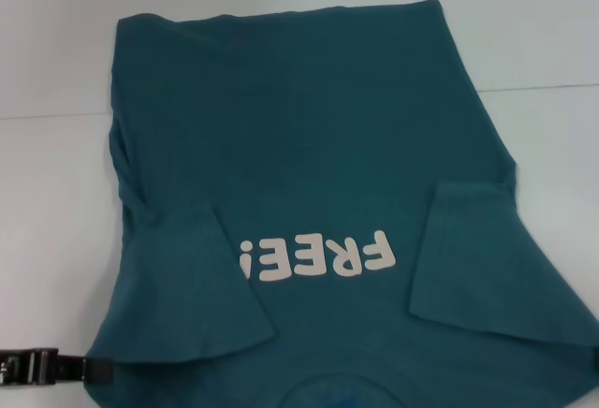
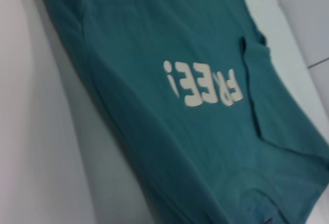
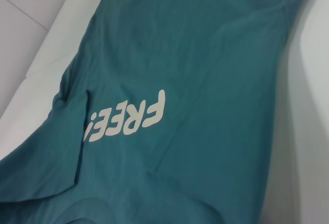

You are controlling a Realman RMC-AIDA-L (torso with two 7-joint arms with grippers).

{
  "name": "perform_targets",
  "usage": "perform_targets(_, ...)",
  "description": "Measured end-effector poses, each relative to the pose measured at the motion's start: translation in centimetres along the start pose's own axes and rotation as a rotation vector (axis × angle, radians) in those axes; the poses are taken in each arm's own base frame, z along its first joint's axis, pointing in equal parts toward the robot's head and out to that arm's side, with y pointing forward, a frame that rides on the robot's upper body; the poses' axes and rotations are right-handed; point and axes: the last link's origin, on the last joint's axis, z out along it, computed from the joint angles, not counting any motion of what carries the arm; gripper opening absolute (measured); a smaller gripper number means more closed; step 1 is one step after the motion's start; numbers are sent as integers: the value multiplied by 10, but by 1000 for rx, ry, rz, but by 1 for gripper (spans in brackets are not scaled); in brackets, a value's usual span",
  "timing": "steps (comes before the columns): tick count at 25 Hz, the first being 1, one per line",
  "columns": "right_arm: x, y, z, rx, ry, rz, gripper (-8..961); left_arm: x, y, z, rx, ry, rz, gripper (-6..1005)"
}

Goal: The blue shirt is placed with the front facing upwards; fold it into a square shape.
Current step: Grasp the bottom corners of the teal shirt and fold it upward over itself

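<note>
Shirt (image 1: 309,146), teal, front up, sleeves folded in, collar toward 6, hem toward 12; left gripper (image 1: 56,367) at its 7 o'clock corner, fingers closed on the cloth.

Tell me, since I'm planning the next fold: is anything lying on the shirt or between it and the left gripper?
Nothing visible. The shirt lies bare on the table, and the left gripper sits at its near left corner.

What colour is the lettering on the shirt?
Pale pinkish-white lettering on the blue shirt; clearest in the head view.
</note>
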Motion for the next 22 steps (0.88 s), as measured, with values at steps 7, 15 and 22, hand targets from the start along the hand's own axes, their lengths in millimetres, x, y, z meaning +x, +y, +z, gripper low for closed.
perform_targets(7, 18, -3, -21, -2, -42, 22, 25, -13, 0, -2, -35, -2, -23, 52)
perform_targets(15, 21, -3, -31, -6, -73, 21, 25, -16, 1, 0, -60, -5, -21, 53)
perform_targets(22, 25, -9, -42, 24, -111, 47, 26, -16, -2, -5, -55, 22, -22, 54)
